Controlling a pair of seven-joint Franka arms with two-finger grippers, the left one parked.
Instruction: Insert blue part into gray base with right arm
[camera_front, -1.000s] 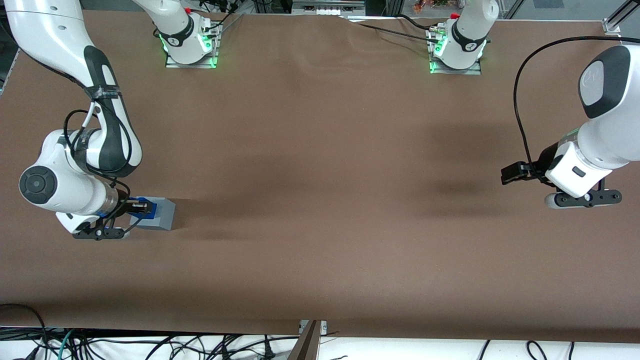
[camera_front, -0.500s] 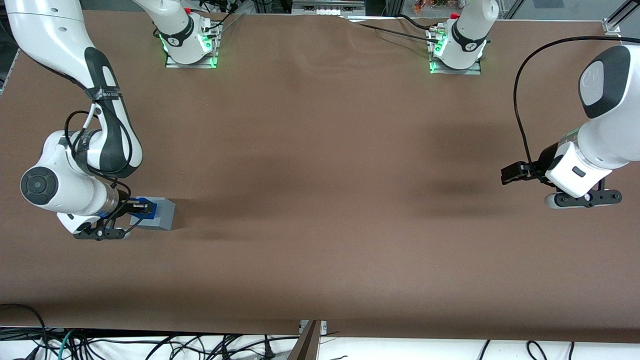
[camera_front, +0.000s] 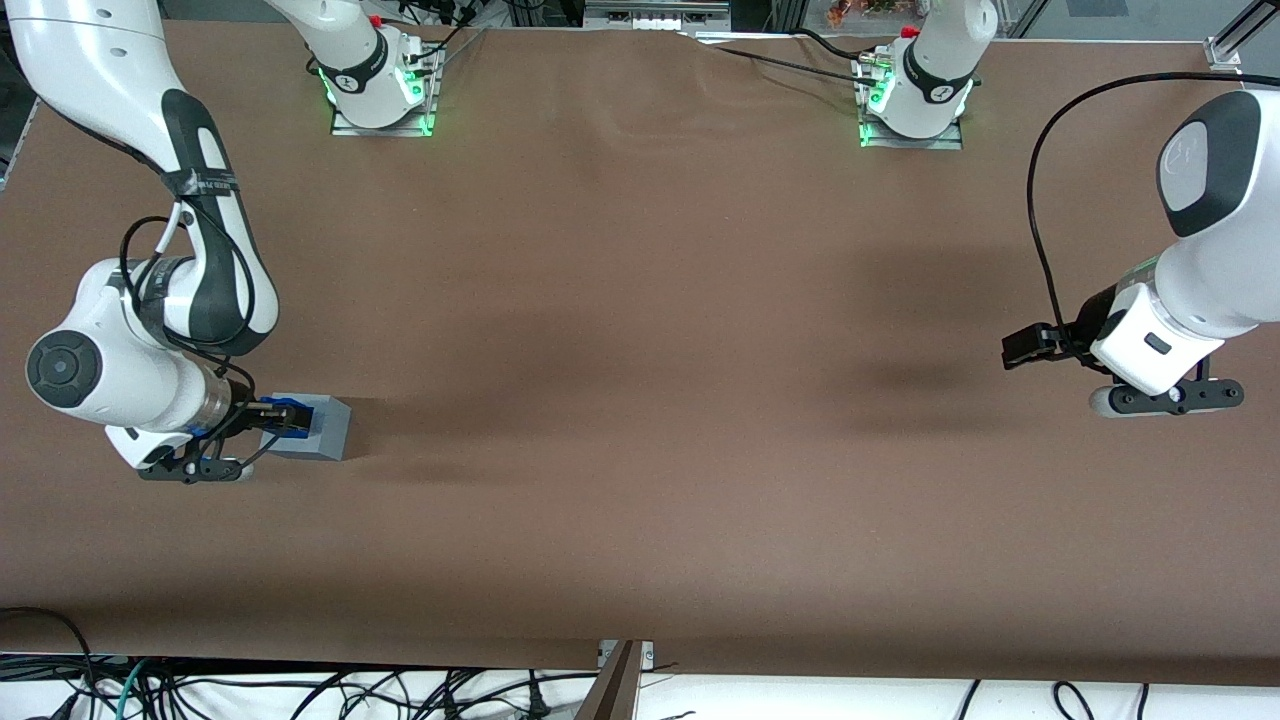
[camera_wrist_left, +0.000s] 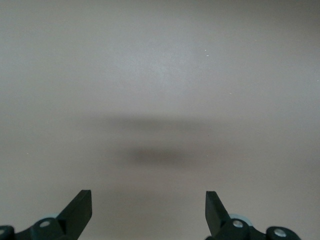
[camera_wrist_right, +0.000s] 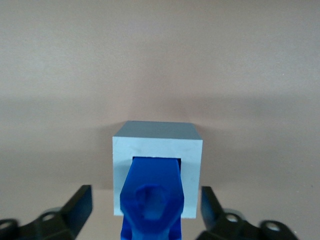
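Gripper: the right arm's gripper (camera_wrist_right: 145, 212) hangs directly over the gray base, at the working arm's end of the table. Its fingers (camera_wrist_right: 77, 205) stand spread wide, one on each side of the blue part and clear of it. It has hold of nothing.

Blue part: the blue part (camera_wrist_right: 150, 197) stands upright between the spread fingers, its lower end down in the recess and its upper end, with the round hole, pointing at the wrist camera. In the front view only a sliver of blue (camera_front: 290, 410) shows at the fingertips.

Gray base: the gray base (camera_wrist_right: 157, 150) sits on the brown table (camera_front: 640, 350), square to the gripper, the recess rim showing around the blue part.

Key relation: the blue part's long axis runs straight up along the gripper's approach line, so the part lies straight below the tool, centred between the fingers.

Progress: judging by how the part stands in the recess unheld, the insertion looks done or nearly so; how deep it has seated cannot be told.

Next move: likely a straight lift away, keeping the fingers apart so they do not brush the part.
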